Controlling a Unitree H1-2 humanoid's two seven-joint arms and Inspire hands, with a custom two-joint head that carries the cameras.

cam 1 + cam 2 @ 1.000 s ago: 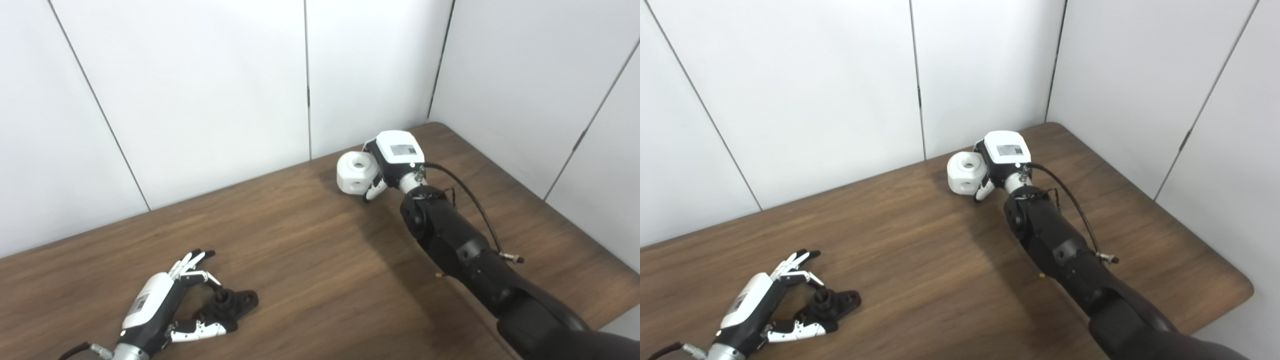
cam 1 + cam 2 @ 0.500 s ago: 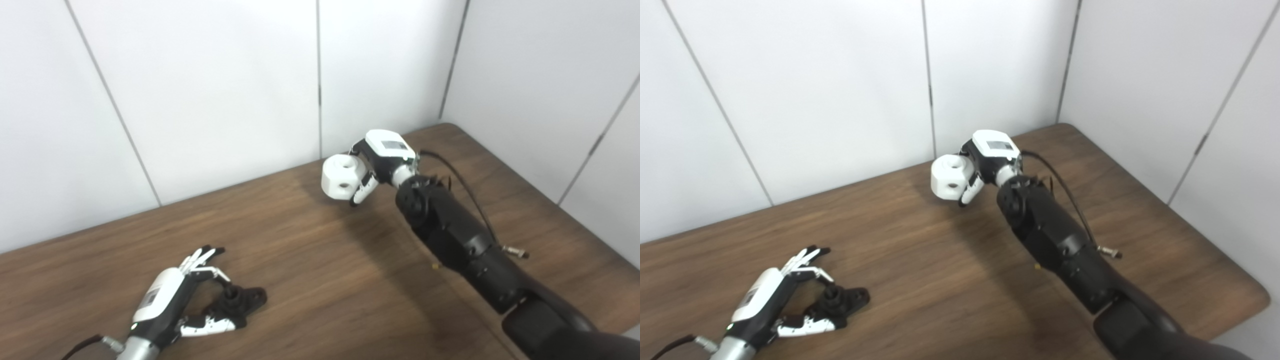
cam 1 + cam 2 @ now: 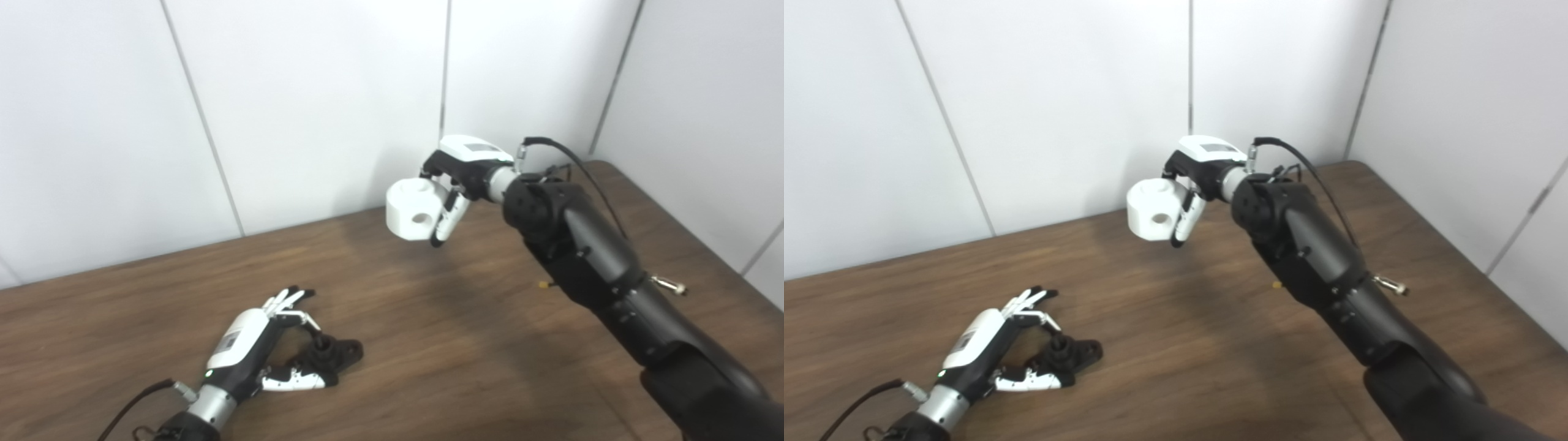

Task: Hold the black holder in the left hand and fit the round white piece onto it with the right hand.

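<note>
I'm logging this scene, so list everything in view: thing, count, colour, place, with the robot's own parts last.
white piece: one, white, round with holes, held in the air above the table's far side.
holder: one, black, lying on the table at near left, between the left hand's fingers and thumb.
table: one, dark brown wood, fills the lower picture.
wall panels: white with dark seams, behind and to the right of the table.
left hand: one, black and white, low on the table at near left, fingers apart around the holder.
right hand: one, black and white, raised at far centre, shut on the white piece.
</note>
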